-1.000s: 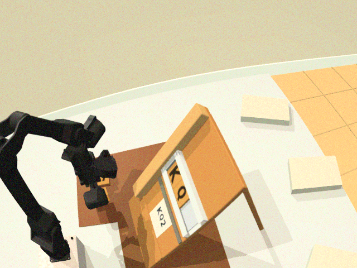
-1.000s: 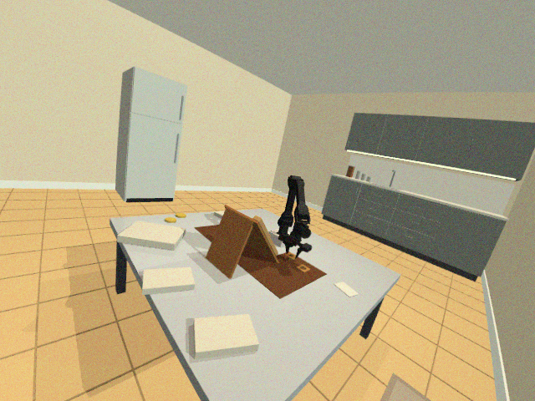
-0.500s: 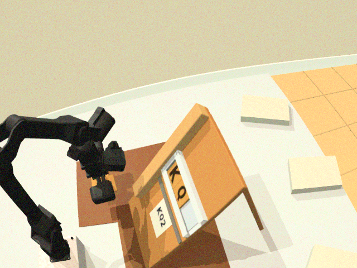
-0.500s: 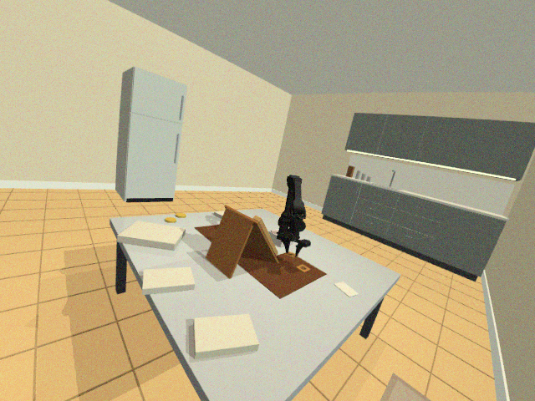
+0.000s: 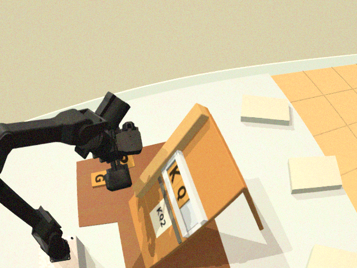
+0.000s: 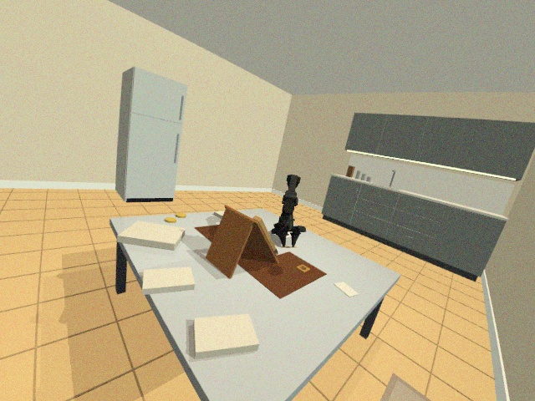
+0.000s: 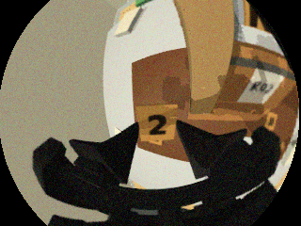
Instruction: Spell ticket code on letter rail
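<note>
My gripper [image 5: 123, 160] [image 6: 288, 245] [image 7: 158, 123] is shut on the 2 tile [image 5: 128, 161] [image 7: 157, 125], held by its sides above the brown mat [image 5: 95, 204] [image 6: 281, 286] [image 7: 157, 71], left of the sloped board [image 5: 220, 161] [image 6: 230, 243]. The 2 faces the wrist camera. The G tile [image 5: 97, 179] [image 6: 303, 267] lies on the mat, partly covered by a finger in the top view. The K tile [image 5: 174, 173] and Q tile [image 5: 181, 192] sit side by side in the clear rail [image 5: 193, 190], K above Q. Below Q the rail is empty. The ticket [image 5: 159, 218] [image 7: 259, 88] reads KQ2.
A raised wooden ledge [image 5: 173, 144] [image 7: 212, 56] runs along the board's side nearest the gripper. Cream blocks [image 5: 265, 108] [image 5: 314, 171] [image 6: 224, 330] lie beyond the board. A pale card [image 6: 345, 288] and two yellow discs [image 6: 170, 219] [image 6: 180, 215] also lie on the counter.
</note>
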You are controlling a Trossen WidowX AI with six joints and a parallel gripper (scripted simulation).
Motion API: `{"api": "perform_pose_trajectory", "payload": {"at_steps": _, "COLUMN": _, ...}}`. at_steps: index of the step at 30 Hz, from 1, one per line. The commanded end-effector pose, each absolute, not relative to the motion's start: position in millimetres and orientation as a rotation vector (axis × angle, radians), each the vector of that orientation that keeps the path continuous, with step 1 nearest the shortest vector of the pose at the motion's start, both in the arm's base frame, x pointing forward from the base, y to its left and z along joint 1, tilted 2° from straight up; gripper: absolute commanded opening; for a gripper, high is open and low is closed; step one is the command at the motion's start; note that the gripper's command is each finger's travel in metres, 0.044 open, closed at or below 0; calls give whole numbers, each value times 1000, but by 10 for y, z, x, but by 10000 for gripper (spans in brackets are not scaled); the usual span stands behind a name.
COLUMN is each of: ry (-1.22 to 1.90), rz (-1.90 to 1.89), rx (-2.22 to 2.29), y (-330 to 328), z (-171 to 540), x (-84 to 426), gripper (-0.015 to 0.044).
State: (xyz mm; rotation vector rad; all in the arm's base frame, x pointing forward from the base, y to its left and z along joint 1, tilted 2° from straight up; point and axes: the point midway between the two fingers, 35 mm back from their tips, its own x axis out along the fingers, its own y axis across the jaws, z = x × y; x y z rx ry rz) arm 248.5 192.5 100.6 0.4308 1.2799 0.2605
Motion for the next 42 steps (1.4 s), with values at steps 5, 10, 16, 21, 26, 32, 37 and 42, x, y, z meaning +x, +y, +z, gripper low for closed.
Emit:
{"api": "perform_pose_trajectory", "payload": {"at_steps": 5, "ry": 1112, "rz": 343, "rx": 540, "y": 1794, "z": 1511, "x": 2803, "gripper": 0}}
{"api": "perform_pose_trajectory", "payload": {"at_steps": 10, "ry": 1031, "rz": 373, "rx": 568, "y": 1689, "z": 1731, "x": 2937, "gripper": 0}}
{"api": "perform_pose_trajectory", "payload": {"at_steps": 16, "ry": 936, "rz": 390, "rx": 560, "y": 1521, "z": 1944, "x": 3098, "gripper": 0}}
{"api": "perform_pose_trajectory", "payload": {"at_steps": 21, "ry": 848, "rz": 387, "rx": 520, "y": 1321, "z": 2105, "x": 3234, "gripper": 0}}
{"api": "perform_pose_trajectory", "payload": {"at_steps": 26, "ry": 805, "rz": 367, "rx": 481, "y": 1170, "z": 2155, "x": 3303, "gripper": 0}}
{"api": "perform_pose_trajectory", "payload": {"at_steps": 32, "ry": 759, "rz": 310, "rx": 409, "y": 876, "z": 2162, "x": 3384, "gripper": 0}}
{"api": "perform_pose_trajectory", "payload": {"at_steps": 37, "ry": 726, "rz": 273, "rx": 365, "y": 610, "z": 2177, "x": 3437, "gripper": 0}}
{"api": "perform_pose_trajectory", "payload": {"at_steps": 42, "ry": 699, "rz": 238, "rx": 321, "y": 348, "z": 2185, "x": 3463, "gripper": 0}}
